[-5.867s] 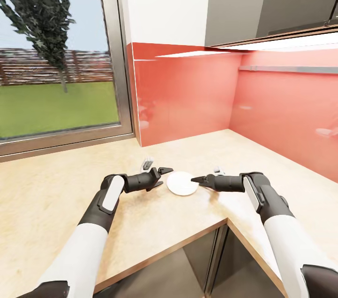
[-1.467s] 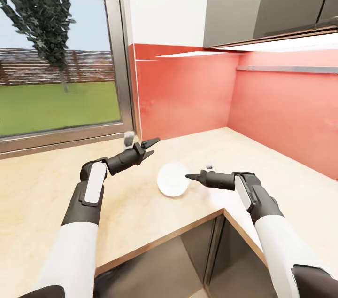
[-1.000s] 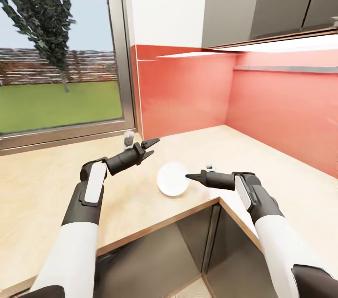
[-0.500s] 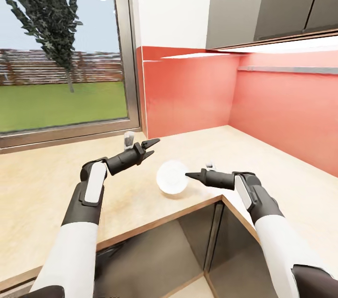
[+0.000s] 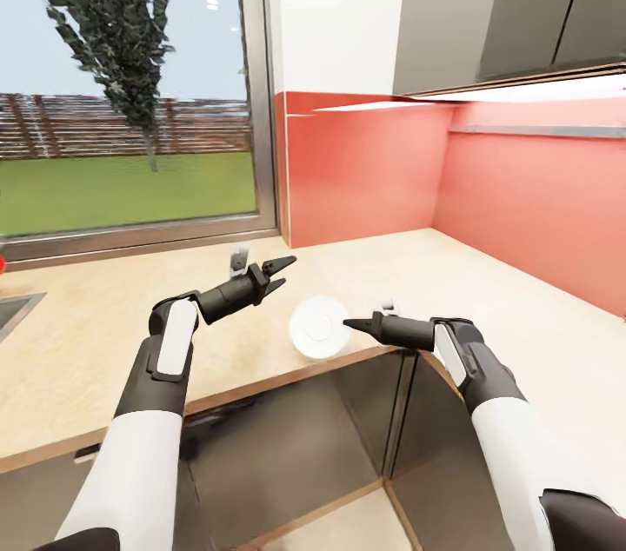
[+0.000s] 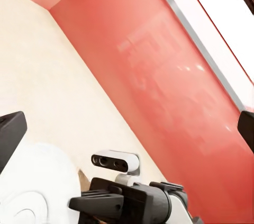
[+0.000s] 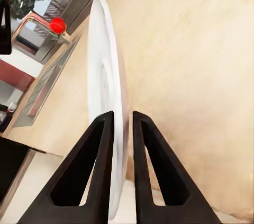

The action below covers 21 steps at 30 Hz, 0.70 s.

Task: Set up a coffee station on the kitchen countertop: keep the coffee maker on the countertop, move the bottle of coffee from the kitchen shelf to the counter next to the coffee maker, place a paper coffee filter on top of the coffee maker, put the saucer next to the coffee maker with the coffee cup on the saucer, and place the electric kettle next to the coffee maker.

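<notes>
Right gripper (image 5: pixel 349 325) pinches the saucer (image 5: pixel 318 327) by its rim.
Since a moment ago the view has swung, arms unchanged; the saucer stands tilted on edge (face toward camera) above the countertop (image 5: pixel 78 342) edge, left gripper (image 5: pixel 280 269) empty, jaws parted.

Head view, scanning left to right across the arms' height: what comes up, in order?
Sink corner → left gripper, open and empty → saucer, pinched at its rim → right gripper → bare countertop running to the red backsplash.
</notes>
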### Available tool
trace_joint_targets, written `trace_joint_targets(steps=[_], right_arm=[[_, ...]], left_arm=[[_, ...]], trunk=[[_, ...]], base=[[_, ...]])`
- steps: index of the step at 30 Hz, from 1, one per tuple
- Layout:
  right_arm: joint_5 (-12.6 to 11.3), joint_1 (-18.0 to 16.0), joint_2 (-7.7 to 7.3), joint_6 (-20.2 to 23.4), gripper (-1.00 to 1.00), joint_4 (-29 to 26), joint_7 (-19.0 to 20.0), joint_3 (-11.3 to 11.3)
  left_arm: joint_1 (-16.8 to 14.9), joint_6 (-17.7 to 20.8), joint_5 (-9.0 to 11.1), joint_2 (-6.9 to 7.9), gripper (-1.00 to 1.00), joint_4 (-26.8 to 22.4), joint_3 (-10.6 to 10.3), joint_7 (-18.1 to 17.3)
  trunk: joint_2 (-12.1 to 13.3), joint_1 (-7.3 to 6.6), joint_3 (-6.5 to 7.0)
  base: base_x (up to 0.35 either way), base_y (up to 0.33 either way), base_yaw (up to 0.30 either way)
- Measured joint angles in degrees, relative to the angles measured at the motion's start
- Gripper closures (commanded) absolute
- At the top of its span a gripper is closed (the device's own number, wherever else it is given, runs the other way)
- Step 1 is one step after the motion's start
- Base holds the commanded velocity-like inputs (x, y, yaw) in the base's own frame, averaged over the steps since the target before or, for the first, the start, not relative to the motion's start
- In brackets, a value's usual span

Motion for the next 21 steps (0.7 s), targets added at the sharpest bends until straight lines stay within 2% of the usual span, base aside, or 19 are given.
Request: trace_joint_targets(steps=[7,13,21], right_arm=[[-0.01,0.01,-0.11,-0.03,1.00,-0.08,0.07,-0.07],[-0.09,0.03,-0.35,-0.02,1.00,-0.37,0.85,0.00],[-0.04,0.06,-0.88,-0.06,1.00,-0.48,0.96,0.05]], left_arm=[[0.00,0.00,0.00,0.00,-1.00,0.03,0.00,-0.01],[0.00,0.00,0.01,0.00,-1.00,0.03,-0.03,-0.08],[0.01,0.01,-0.01,0.01,-1.00,0.01,-0.48,-0.16]], trunk=[[0.00,0.00,0.00],[0.00,-0.02,0.01],[0.00,-0.03,0.01]], base=[[-0.329,0.000,0.002],[-0.120,0.000,0.009],[-0.063,0.000,0.212]])
